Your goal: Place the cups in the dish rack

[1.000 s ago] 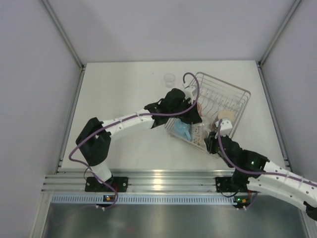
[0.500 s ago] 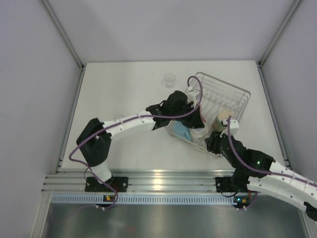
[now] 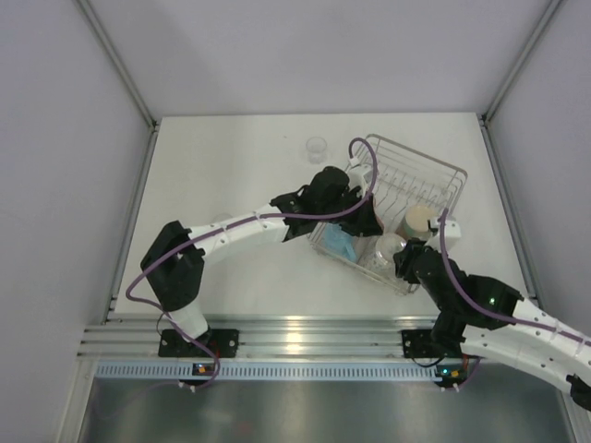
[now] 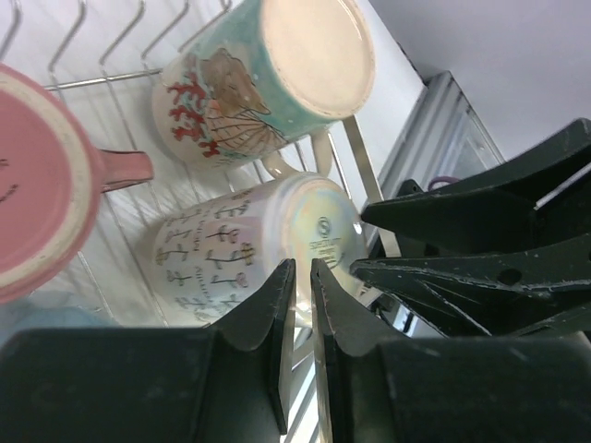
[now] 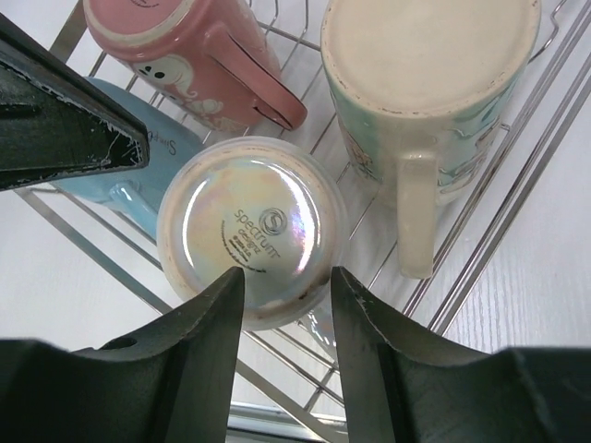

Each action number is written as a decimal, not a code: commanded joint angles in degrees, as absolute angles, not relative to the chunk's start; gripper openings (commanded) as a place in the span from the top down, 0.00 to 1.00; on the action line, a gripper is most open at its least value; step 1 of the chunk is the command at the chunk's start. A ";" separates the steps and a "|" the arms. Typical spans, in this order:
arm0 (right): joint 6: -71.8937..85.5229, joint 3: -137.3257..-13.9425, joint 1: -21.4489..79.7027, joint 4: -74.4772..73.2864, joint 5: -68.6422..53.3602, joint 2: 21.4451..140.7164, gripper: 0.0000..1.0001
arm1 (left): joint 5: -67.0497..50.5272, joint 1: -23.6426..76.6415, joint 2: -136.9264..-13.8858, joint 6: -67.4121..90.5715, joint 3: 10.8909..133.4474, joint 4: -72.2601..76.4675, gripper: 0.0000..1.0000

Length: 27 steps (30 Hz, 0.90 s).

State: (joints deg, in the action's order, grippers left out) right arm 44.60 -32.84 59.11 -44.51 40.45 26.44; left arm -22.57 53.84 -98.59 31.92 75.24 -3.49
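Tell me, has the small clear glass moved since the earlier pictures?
No. The small clear glass keeps its spot left of the far corner of the silver wire dish rack.

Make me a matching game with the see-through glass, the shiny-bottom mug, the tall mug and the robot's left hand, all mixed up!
Things
1. clear glass
2. shiny-bottomed mug
3. tall mug
4. left gripper

Places or states
A. fingers almost together, holding nothing
B. on the table, outside the dish rack
C. in the rack, bottom up, below the open right gripper
D. in the rack, cream with a teal-and-red picture

Pairs: 1-B, 2-C, 3-D, 4-A
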 commanded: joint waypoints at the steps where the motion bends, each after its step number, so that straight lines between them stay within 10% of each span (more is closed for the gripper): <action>1: 43.77 -37.69 59.94 -44.65 41.04 29.43 0.57 | -17.43 54.05 -94.22 30.68 78.92 -3.41 0.82; 27: 37.18 -40.78 58.89 -36.30 41.92 50.53 0.60 | -5.63 42.10 -74.71 29.36 69.70 -12.22 0.77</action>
